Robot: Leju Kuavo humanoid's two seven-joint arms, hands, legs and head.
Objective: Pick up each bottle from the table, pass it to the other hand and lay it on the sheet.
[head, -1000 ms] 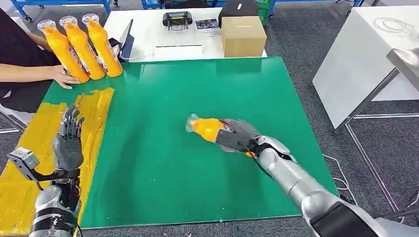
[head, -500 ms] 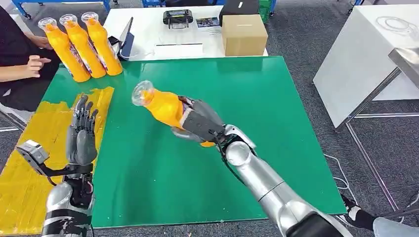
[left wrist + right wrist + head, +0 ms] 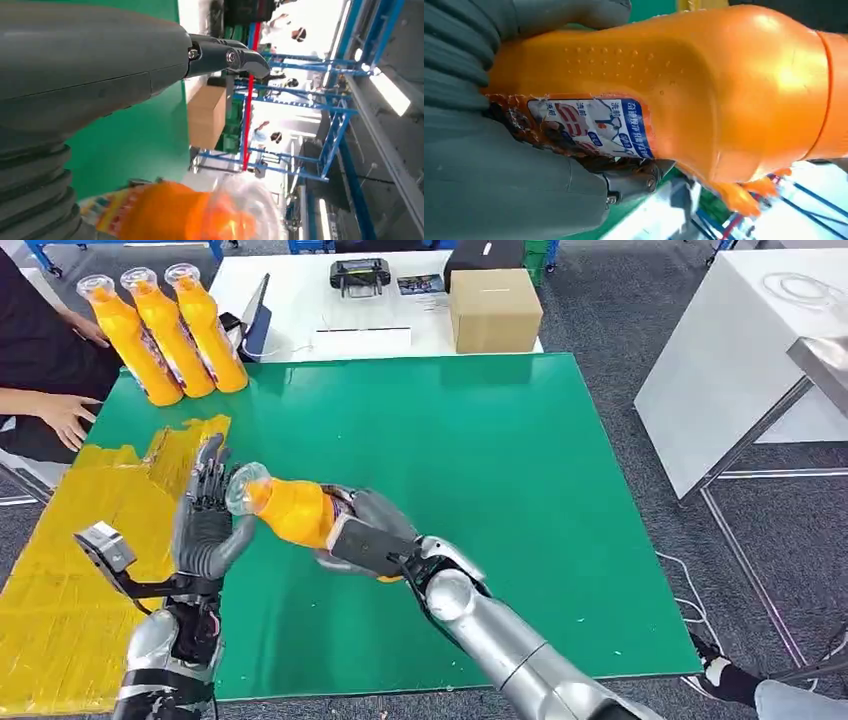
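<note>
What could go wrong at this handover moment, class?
1. The right hand grips the orange plastic bottle at its base end only; the left hand, fingers apart, meets just the clear cap end, so an early release might drop it onto the green table.
2. A dropped bottle could roll off, missing the yellow sheet.

Bare green mat (image 3: 480,450) — 3 bottles (image 3: 165,335) far-left

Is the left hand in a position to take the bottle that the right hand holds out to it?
Probably yes. The right hand grips the bottle at its lower body, leaving the neck and cap end free beside the left hand, whose fingers are spread. Nothing lies between them.
</note>
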